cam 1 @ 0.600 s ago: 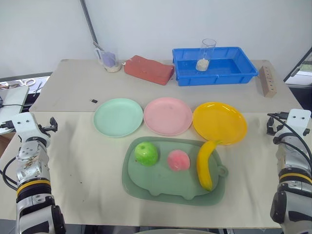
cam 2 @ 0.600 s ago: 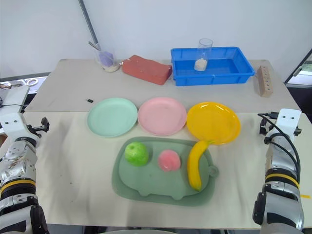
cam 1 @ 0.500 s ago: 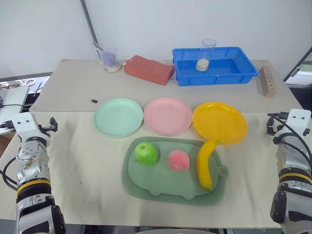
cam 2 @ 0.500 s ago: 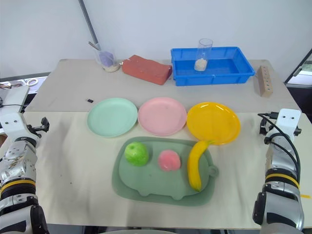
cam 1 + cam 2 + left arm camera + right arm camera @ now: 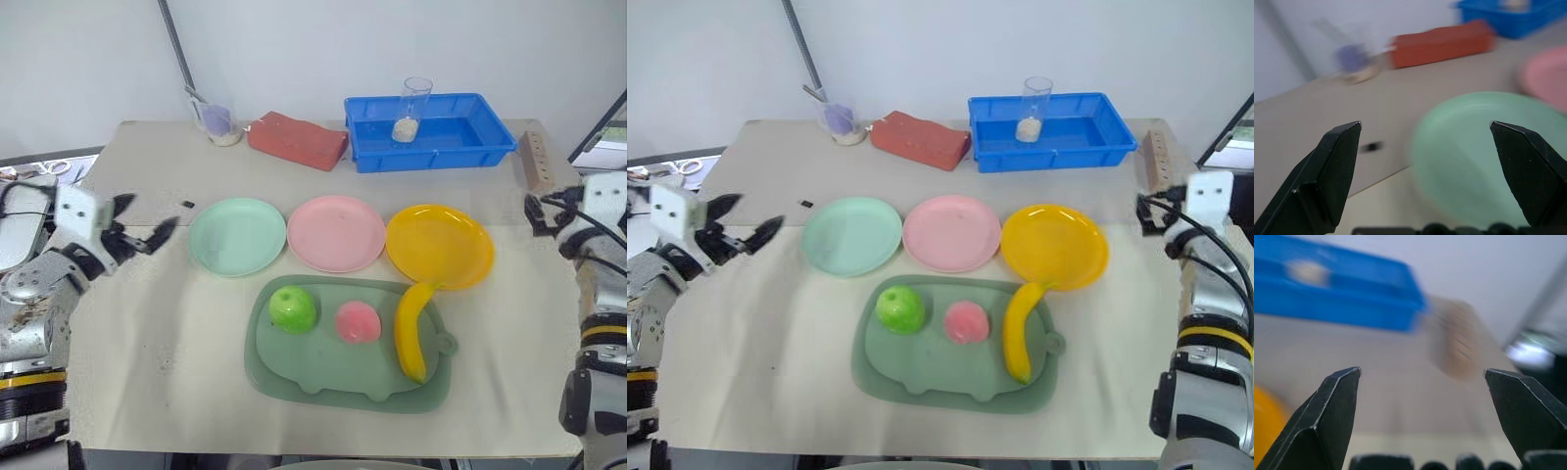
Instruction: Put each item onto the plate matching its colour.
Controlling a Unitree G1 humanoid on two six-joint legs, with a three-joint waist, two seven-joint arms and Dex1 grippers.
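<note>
A shiny green apple (image 5: 293,308), a pink peach (image 5: 359,321) and a yellow banana (image 5: 412,328) lie side by side on a dull-green tray (image 5: 294,377). Just behind the tray stand three plates in a row: mint green (image 5: 237,235), pink (image 5: 337,232) and yellow (image 5: 440,245). My left gripper (image 5: 147,223) hovers open and empty left of the mint plate (image 5: 1484,161), pointing at it. My right gripper (image 5: 1420,377) is open and empty at the table's right edge, right of the yellow plate, facing the blue bin (image 5: 1332,289).
At the back stand a blue bin (image 5: 431,132) holding a glass (image 5: 412,111), a red brick (image 5: 297,140), a small cup with a spoon (image 5: 217,122) and a wooden block (image 5: 535,160). A tiny black object (image 5: 187,205) lies left of the mint plate.
Both arms have risen. The left gripper has swung inward, its fingers now showing beside the mint plate. The right wrist has moved farther back along the table's right edge.
</note>
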